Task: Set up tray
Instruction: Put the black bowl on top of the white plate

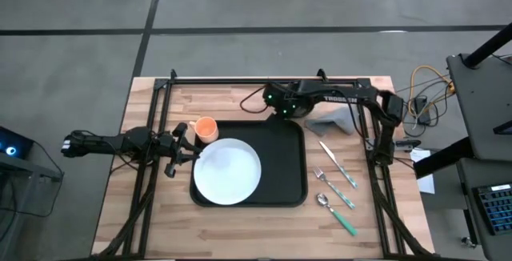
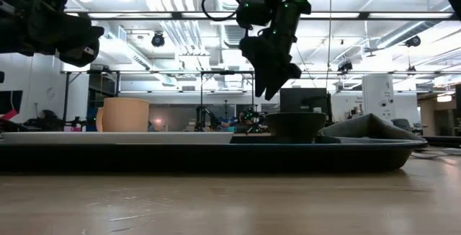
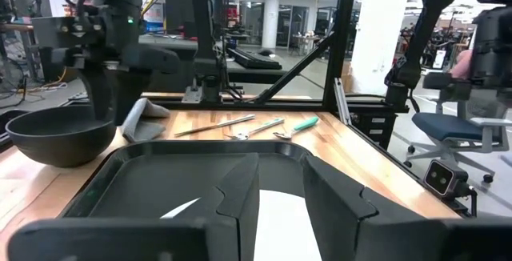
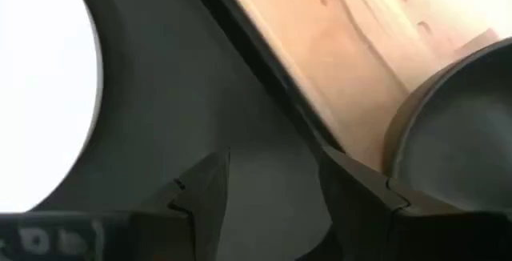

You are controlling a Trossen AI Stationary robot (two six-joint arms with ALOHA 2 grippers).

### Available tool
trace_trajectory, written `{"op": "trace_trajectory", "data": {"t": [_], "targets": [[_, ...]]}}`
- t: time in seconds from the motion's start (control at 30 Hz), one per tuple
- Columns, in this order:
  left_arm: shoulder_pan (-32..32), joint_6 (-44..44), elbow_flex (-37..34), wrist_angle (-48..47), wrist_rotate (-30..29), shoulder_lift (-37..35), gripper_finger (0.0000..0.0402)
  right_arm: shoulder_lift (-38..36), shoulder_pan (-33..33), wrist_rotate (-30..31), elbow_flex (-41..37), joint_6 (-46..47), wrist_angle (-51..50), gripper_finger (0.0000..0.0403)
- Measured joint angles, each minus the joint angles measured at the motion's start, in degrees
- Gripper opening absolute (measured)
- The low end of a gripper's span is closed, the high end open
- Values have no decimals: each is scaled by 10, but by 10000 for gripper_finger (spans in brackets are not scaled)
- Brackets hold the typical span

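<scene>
The black tray (image 1: 280, 161) lies in the middle of the table, with the round white plate (image 1: 228, 170) resting on its left half. A small black bowl (image 3: 52, 137) stands on the wood just past the tray's far right corner. My right gripper (image 2: 272, 83) hangs open above the bowl (image 2: 295, 127) and that corner, fingers pointing down, with nothing between them (image 4: 268, 181). My left gripper (image 1: 190, 145) is open and raised over the plate's left edge (image 3: 284, 189). An orange cup (image 1: 206, 129) stands in the tray's far left corner.
A folded grey napkin (image 1: 332, 121) lies right of the bowl. A knife (image 1: 338, 163), a fork (image 1: 332, 187) and a spoon (image 1: 336, 213) with teal handles lie on the wood right of the tray. Black frame rails (image 1: 264, 79) border the table's far, left and right sides.
</scene>
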Motion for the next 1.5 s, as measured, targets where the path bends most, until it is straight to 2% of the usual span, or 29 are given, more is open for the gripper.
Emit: {"op": "trace_trajectory", "data": {"t": [0.43,0.73,1.17,1.33,1.5], "targets": [[0,0,0,0,0,0,80,0,-61,0,0,-91,0,180],[0,0,0,0,0,0,80,18,-67,0,-6,-133,2,180],[0,0,0,0,0,0,80,63,-82,32,-10,-132,5,179],[0,0,0,0,0,0,80,66,-84,31,-12,-134,4,158],[0,0,0,0,0,0,80,66,-85,31,-12,-143,4,94]]}}
